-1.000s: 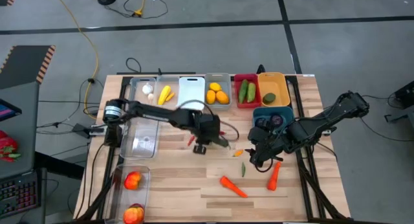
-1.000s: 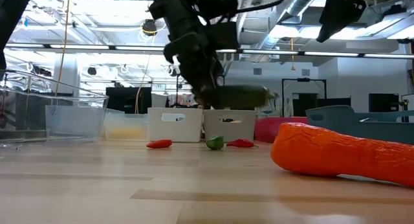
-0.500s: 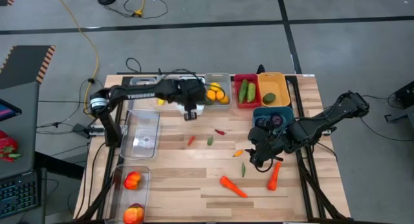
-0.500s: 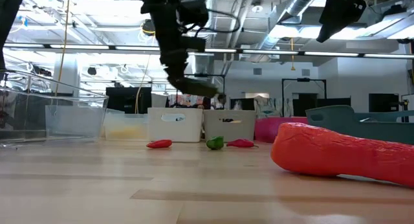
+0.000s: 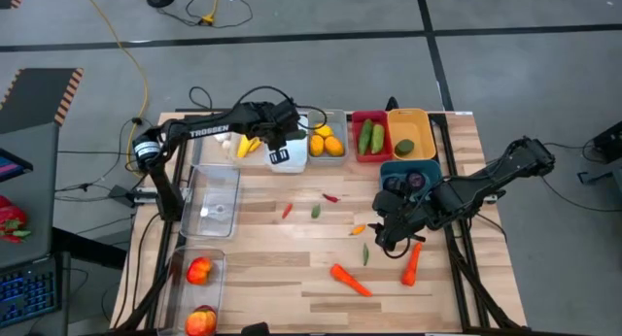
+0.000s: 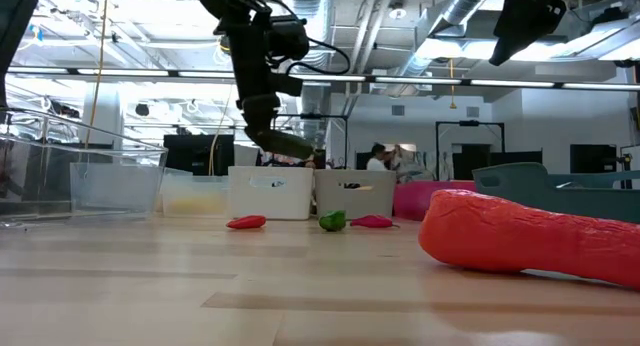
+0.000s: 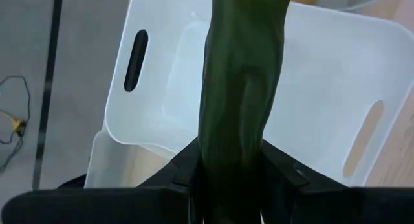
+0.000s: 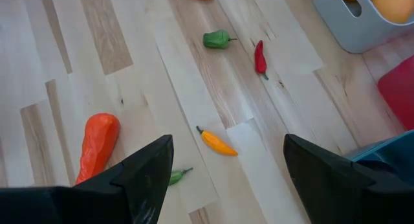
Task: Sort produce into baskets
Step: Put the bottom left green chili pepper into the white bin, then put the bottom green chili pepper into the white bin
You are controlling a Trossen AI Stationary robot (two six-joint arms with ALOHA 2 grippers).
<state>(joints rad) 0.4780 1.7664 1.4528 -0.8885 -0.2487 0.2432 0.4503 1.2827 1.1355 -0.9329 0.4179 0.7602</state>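
Observation:
My left gripper (image 5: 280,145) is shut on a dark green cucumber (image 7: 240,88) and hangs over the white basket (image 7: 323,75) in the far row. The low view shows the cucumber (image 6: 286,144) sticking out below the fingers, above the basket (image 6: 268,193). My right gripper (image 5: 387,234) is open and empty, well above the table's right half, near an orange chili (image 8: 217,143), with a carrot (image 8: 97,143) a little farther off. My left gripper pinches one end of the cucumber (image 7: 229,156) between its two fingers. The fingers come from above, slanting down, and the cucumber runs on along them past the tips. It is tilted and lifted clear, above the white basket's inside.
The far row holds clear bins with garlic (image 5: 222,134) and yellow pieces (image 5: 249,142), a grey bin of lemons (image 5: 328,142), a red bin of cucumbers (image 5: 370,138), an orange-yellow bin (image 5: 408,132) and a teal bin (image 5: 413,174). Two carrots (image 5: 350,279) (image 5: 411,263) and small chilies (image 5: 330,196) lie loose.
My left gripper has carried the cucumber up from the table's middle toward the far edge and a little left, and now holds it over the white basket. The cucumber stays in the fingers, clear of the table.

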